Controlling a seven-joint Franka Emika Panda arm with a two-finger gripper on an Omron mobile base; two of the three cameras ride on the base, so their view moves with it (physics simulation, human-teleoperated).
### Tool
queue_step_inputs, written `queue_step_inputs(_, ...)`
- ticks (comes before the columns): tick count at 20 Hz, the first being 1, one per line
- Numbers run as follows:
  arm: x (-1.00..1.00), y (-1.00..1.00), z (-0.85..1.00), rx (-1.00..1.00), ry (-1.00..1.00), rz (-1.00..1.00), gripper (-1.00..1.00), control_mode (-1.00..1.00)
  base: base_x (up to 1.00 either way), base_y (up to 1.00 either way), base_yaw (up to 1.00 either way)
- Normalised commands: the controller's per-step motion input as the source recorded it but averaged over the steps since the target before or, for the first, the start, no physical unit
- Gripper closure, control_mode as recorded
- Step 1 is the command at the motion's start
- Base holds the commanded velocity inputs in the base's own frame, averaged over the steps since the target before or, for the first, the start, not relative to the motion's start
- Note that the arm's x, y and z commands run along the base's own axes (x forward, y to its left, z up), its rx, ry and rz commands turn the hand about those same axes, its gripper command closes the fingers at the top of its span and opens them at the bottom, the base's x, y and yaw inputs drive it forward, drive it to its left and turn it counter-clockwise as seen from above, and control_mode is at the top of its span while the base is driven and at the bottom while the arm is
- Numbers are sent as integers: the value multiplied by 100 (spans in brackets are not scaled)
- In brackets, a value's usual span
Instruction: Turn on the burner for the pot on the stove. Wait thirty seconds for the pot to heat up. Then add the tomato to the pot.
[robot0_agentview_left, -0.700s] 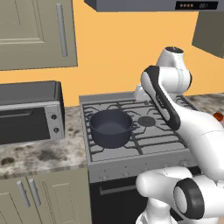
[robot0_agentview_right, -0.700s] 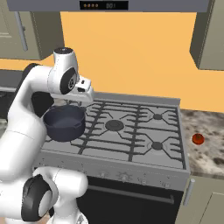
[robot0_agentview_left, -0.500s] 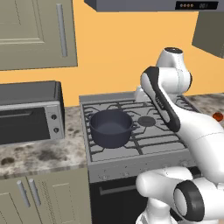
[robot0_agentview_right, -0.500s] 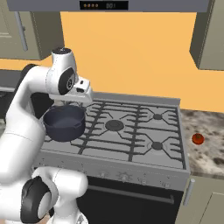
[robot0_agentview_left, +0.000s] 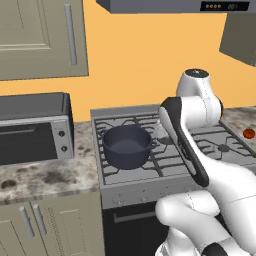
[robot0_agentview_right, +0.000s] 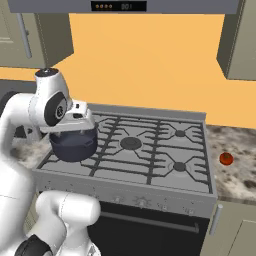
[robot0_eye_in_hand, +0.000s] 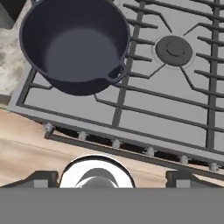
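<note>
Pot (robot0_eye_in_hand: 76, 43) sits empty on the front burner at the upper left of the hand view and left of centre in the left base view (robot0_agentview_left: 127, 146). Stove (robot0_agentview_right: 150, 165) knobs (robot0_eye_in_hand: 116, 143) line the front edge, across the lower middle of the hand view, none yet touched. Gripper (robot0_eye_in_hand: 112, 177) hangs above that edge with its jaws spread wide, holding nothing. Tomato (robot0_agentview_right: 226, 159) rests on the counter (robot0_agentview_right: 240, 175) at the right of the right base view, well apart from the pot.

Risk assessment:
- Wrong knob: the knobs are small, closely alike and evenly spaced; choosing one that does not serve the pot's burner would leave the pot cold.
- Poor grip: spread jaws closing off-centre on a small knob may slip without turning it.
- Collision: a low approach could strike the pot handle (robot0_eye_in_hand: 114, 73) or the grate (robot0_eye_in_hand: 144, 94).
</note>
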Motion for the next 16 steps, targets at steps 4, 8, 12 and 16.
queue_step_inputs(4,-61,36,-28,-10,-11,15,-100,-100,0,0,0)
queue_step_inputs(8,-54,41,-25,-7,-17,12,-100,-100,0,0,0)
queue_step_inputs(12,-45,38,-21,-3,-27,7,-100,-100,0,0,0)
queue_step_inputs(16,-56,35,-29,-4,-33,6,-100,-100,0,0,0)
